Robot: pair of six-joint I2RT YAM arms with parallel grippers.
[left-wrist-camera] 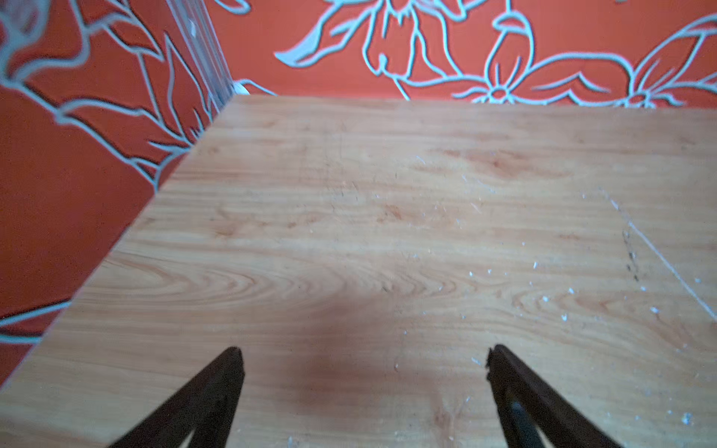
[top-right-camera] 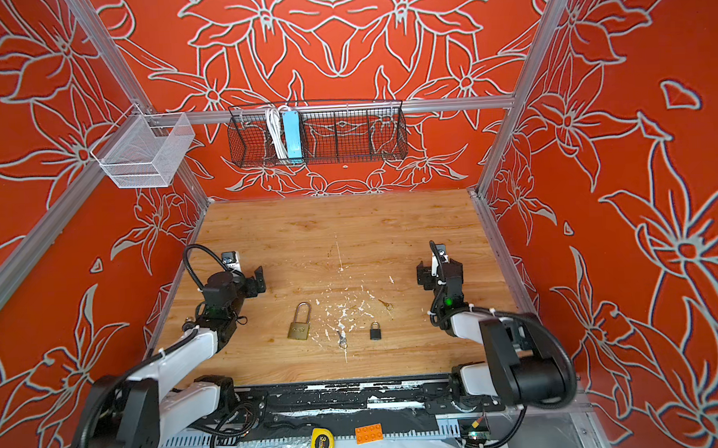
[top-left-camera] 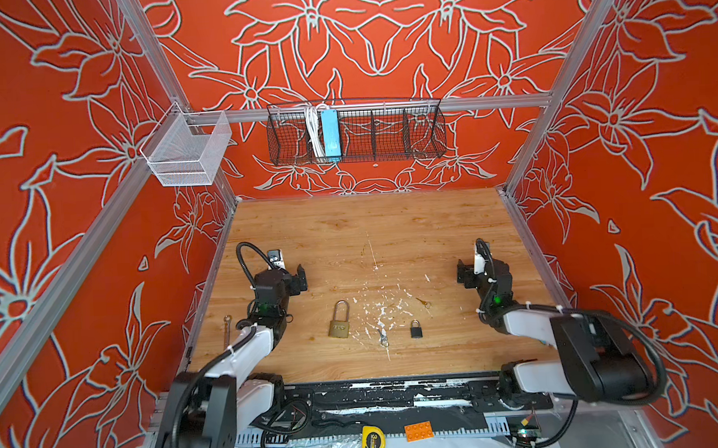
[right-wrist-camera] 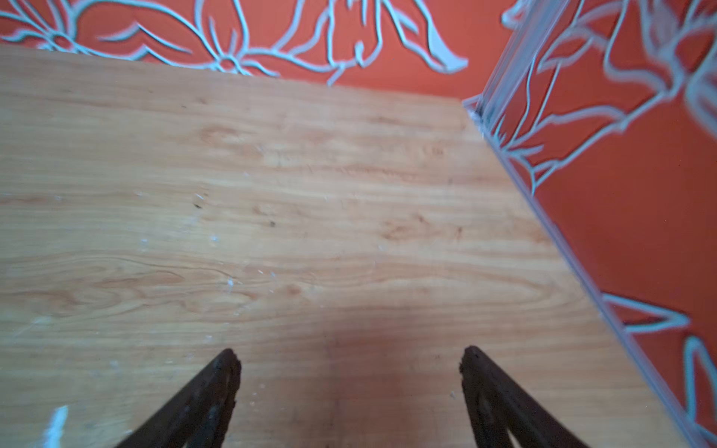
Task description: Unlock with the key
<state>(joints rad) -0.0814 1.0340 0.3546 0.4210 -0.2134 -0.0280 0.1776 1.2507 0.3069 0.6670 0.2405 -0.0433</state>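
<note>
**Silver key** [top-left-camera: 382,337]: on a ring, flat on the counter [top-left-camera: 349,229], near-centre. It lies between the brass padlock [top-left-camera: 339,320] and the black padlock [top-left-camera: 416,329], touching neither.
**Brass-coloured key** [top-left-camera: 423,301]: just beyond the black padlock, apart from it.
**Views:** locks and keys appear in both top views only. The wrist views show bare wood and fingertips.
**Metal rod** [top-left-camera: 227,329]: thin, just inside the counter's left edge, seen in a top view.
**Left tool** [left-wrist-camera: 362,353]: jaws apart, empty, near the left wall.
**Right tool** [right-wrist-camera: 349,355]: jaws apart, empty, near the right rail [right-wrist-camera: 543,217].
**Open room:** the far half of the counter is bare, and there is space between the arms around the locks.
</note>
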